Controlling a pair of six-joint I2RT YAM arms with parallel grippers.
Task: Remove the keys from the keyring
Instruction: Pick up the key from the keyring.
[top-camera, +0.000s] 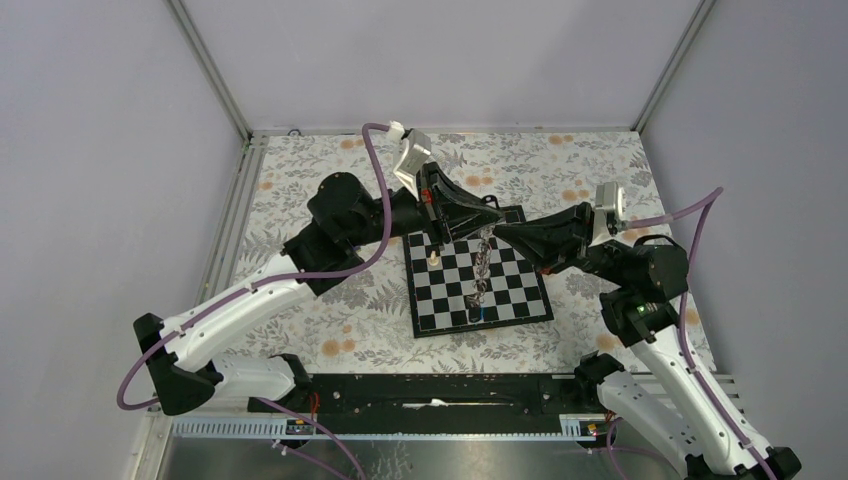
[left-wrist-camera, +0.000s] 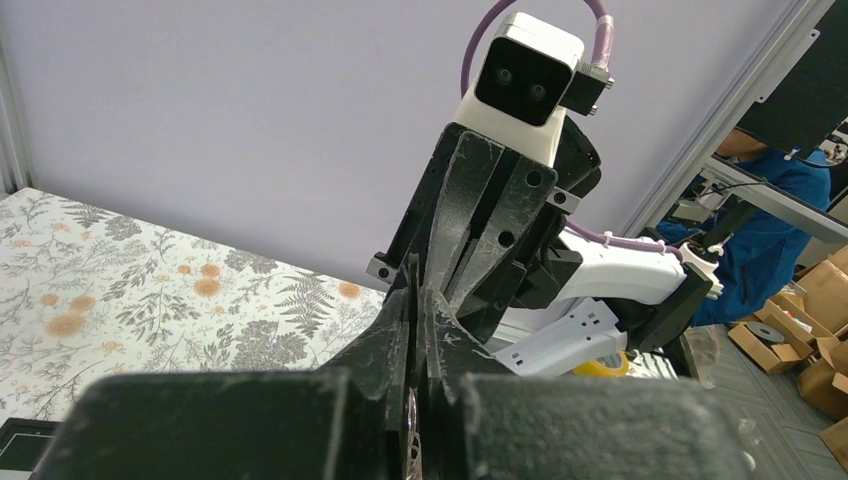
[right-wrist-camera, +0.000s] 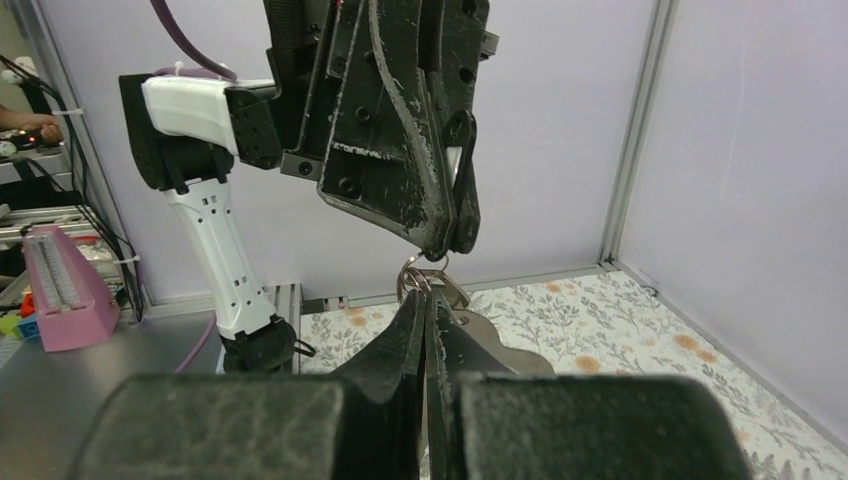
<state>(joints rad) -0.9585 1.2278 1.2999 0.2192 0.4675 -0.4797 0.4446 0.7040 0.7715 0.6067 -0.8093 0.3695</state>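
Note:
Both grippers meet tip to tip above the chessboard (top-camera: 520, 300). My left gripper (top-camera: 494, 216) is shut; in the right wrist view its tip (right-wrist-camera: 441, 240) pinches the keyring's metal ring (right-wrist-camera: 411, 276). A silvery edge shows between its fingers (left-wrist-camera: 413, 425). My right gripper (right-wrist-camera: 425, 300) is shut on a silvery key (right-wrist-camera: 495, 340) that hangs on that ring, and its tip shows in the top view (top-camera: 499, 234). The grey-brown strap (top-camera: 483, 265) hangs down from the meeting point to the board, with the blue carabiner (top-camera: 477, 313) at its lower end.
A pale chess pawn (top-camera: 433, 256) stands on the board's left side, under the left gripper. The floral tablecloth (top-camera: 340, 320) surrounds the board. Cage posts and walls stand at the back and sides. The arm bases and a black rail (top-camera: 440, 390) lie at the near edge.

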